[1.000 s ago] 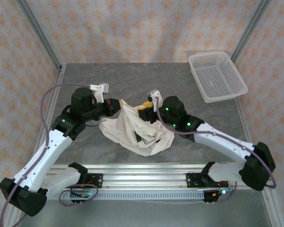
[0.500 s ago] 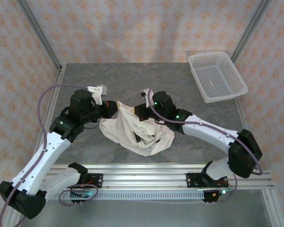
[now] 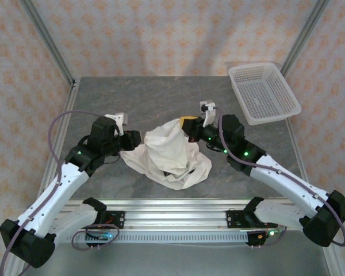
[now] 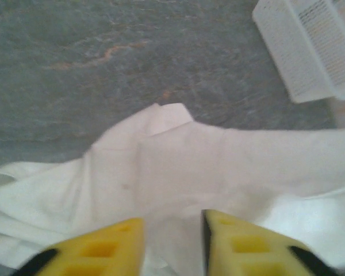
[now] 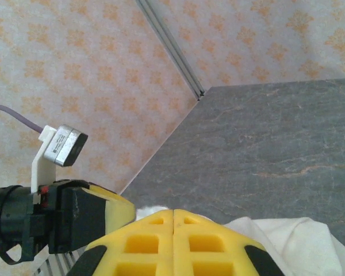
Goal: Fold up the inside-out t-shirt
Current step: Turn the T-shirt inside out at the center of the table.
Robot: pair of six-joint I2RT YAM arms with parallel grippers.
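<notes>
In the top view, the two arms rise from the near edge of the table (image 3: 132, 98) and bend toward each other around the shirt (image 3: 169, 152). The shirt lies crumpled in a heap at the middle of the table, between the two grippers.

The left gripper (image 3: 132, 140) is at the 9 o'clock side of the heap, just short of the raised cloth. In the left wrist view this gripper (image 4: 172, 241) is released: its yellow fingers (image 4: 103, 250) stand apart and white cloth shows in the gap and spreads out beyond them.

The right gripper (image 3: 190, 123) is at the 1 o'clock corner of the heap. The cloth rises up to it there. In the right wrist view this gripper (image 5: 173, 221) is clenched, the two fingers pressed flat together, with white cloth at their tips, so it seems to pinch the upper edge of the shirt.

Farther away, at 2 o'clock from the shirt, the white mesh basket (image 3: 263, 92) stands in the far right corner of the table, well apart from the cloth. Behind the table are the patterned walls (image 3: 161, 34).
</notes>
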